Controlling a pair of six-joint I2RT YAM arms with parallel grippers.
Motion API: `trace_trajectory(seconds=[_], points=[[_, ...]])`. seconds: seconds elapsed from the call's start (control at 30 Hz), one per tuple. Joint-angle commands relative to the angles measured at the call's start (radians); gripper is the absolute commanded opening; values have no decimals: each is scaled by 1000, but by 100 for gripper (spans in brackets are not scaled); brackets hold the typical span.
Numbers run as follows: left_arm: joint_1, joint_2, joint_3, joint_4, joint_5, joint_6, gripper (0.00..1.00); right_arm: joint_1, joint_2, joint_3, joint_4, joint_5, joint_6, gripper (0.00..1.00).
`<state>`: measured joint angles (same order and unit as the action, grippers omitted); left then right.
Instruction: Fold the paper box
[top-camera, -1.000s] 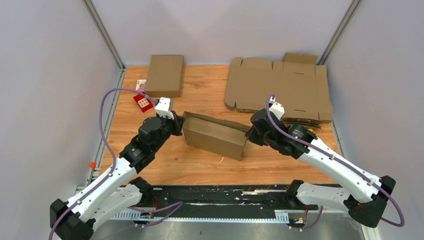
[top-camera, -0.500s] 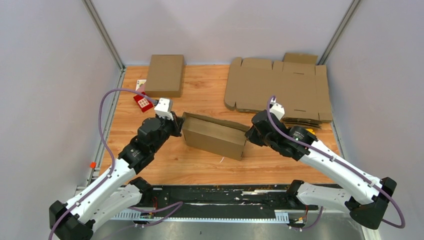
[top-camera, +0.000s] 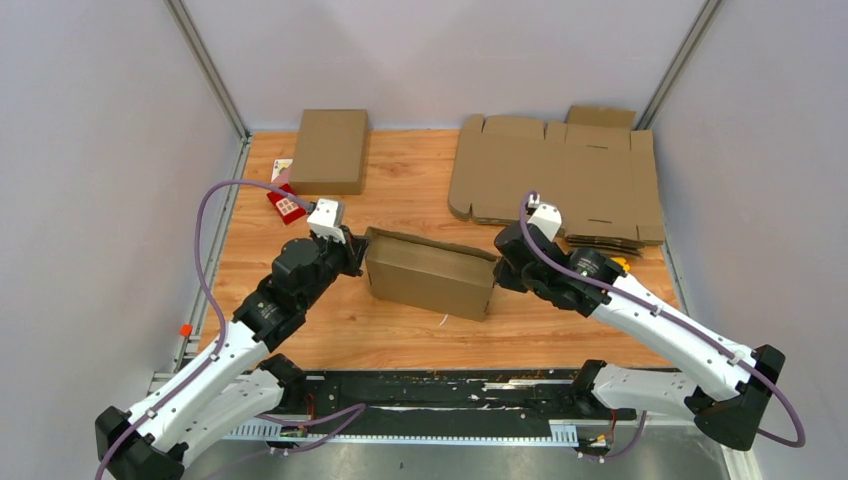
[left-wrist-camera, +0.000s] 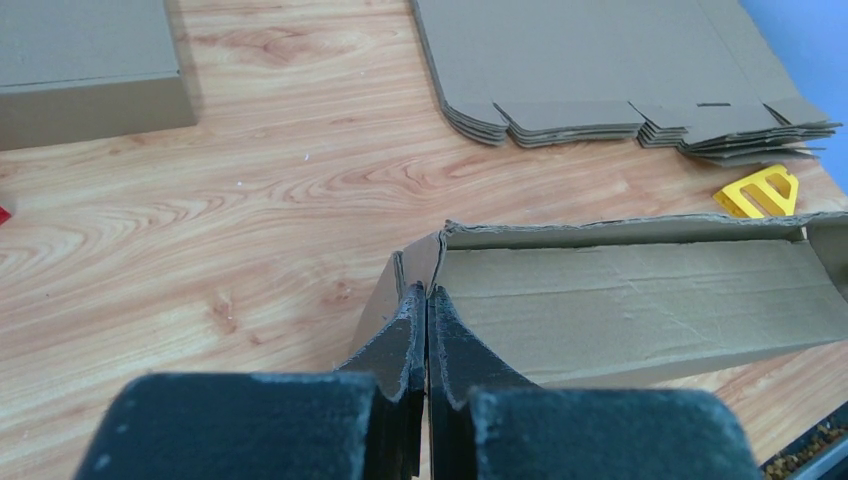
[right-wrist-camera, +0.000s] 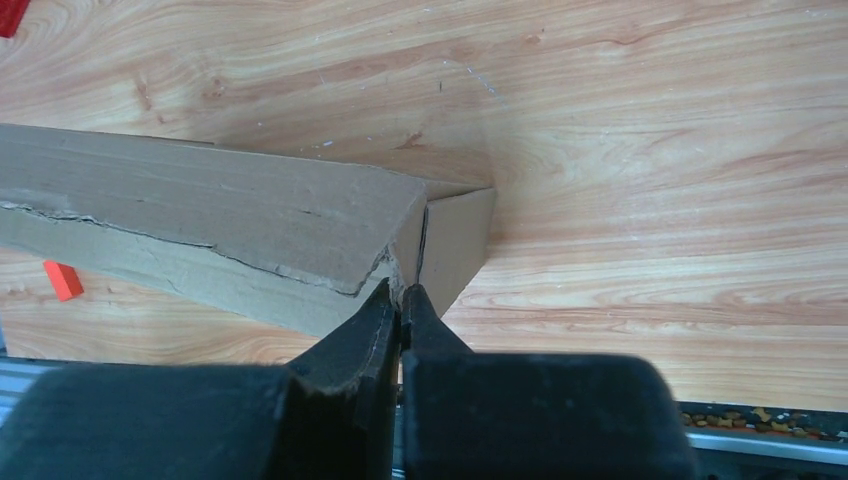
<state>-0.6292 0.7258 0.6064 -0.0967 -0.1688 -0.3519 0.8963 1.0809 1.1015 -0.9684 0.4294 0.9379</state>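
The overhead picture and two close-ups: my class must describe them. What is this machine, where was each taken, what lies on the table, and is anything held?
These are two robot arms bolted at the near edge of a wooden table. The overhead view looks down from behind them; each close-up comes from a wrist camera. On the table lie a half-folded paper box, a pile of flat blanks, a closed box, a small red item and a yellow item. The left hand and right hand are both shut, tips against opposite ends of the paper box; both appear to pinch it.
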Motion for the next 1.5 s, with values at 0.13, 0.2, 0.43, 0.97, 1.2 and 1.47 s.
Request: trace_trajectory(seconds=[0.13, 0.2, 0.43, 0.97, 1.2, 1.47], points=[[-2, -4, -15, -23, -8, 18, 0, 9, 24, -29, -124, -46, -59, 0], [-1, -2, -25, -21, -6, 15, 0, 13, 26, -37, -114, -53, -68, 0], [-4, -13, -66, -21, 4, -5, 0, 13, 4, -51, -100, -51, -143, 0], [-18, -61, -99, -62, -17, -8, 0, 16, -96, -58, -13, -136, -347, 43], [-19, -64, -92, -68, -22, -21, 13, 15, -263, -81, 107, -216, -446, 70], [-19, -91, -40, -137, -3, -85, 48, 15, -226, 10, 159, -155, -474, 78]])
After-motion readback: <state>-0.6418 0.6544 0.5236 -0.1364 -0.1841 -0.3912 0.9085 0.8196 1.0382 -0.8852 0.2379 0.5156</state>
